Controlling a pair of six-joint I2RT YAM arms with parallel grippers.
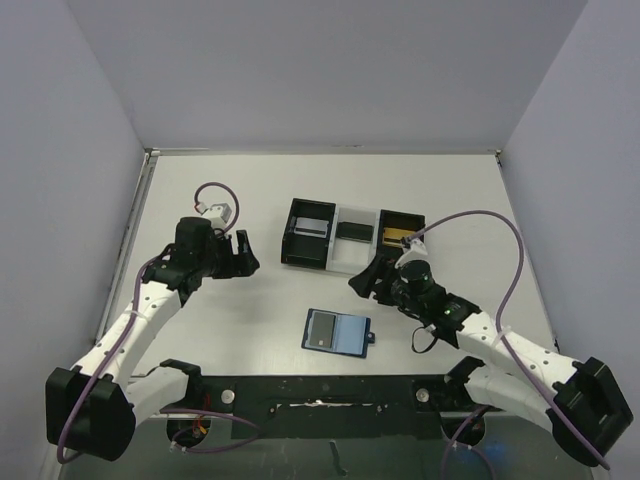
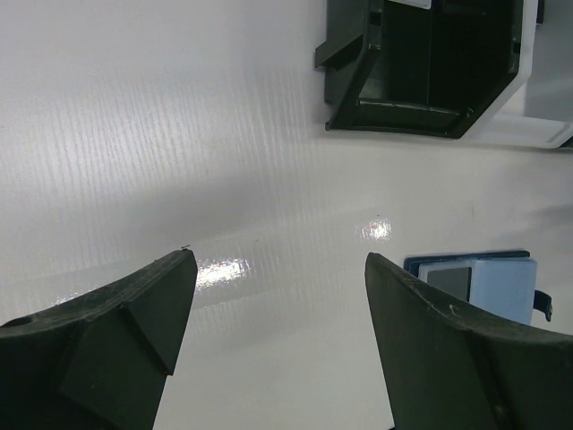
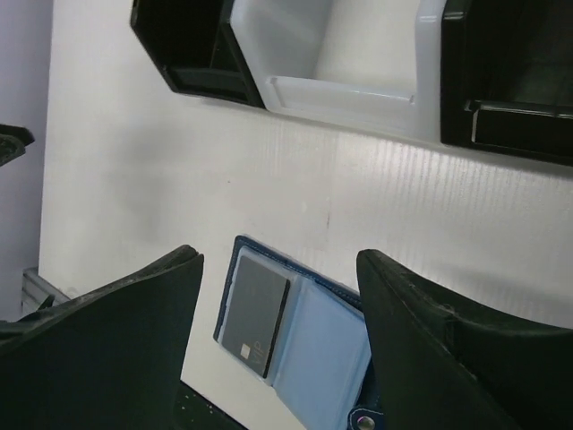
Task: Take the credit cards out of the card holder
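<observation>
The blue card holder (image 1: 337, 332) lies open on the white table near the front edge. A dark grey card (image 1: 322, 330) sits in its left pocket. The wallet also shows in the right wrist view (image 3: 313, 340) with its dark card (image 3: 254, 315), and in the left wrist view (image 2: 488, 282). A silver-grey card (image 1: 311, 226) lies in the left black box, a dark card (image 1: 351, 231) in the white tray, a gold card (image 1: 396, 236) in the right black box. My left gripper (image 1: 243, 256) is open and empty, left of the boxes. My right gripper (image 1: 366, 281) is open and empty, above the wallet.
Two black open-top boxes (image 1: 307, 240) (image 1: 400, 224) joined by a white tray (image 1: 352, 250) stand behind the wallet. Grey walls close the table on the left, back and right. The black arm mount (image 1: 320, 400) runs along the front edge.
</observation>
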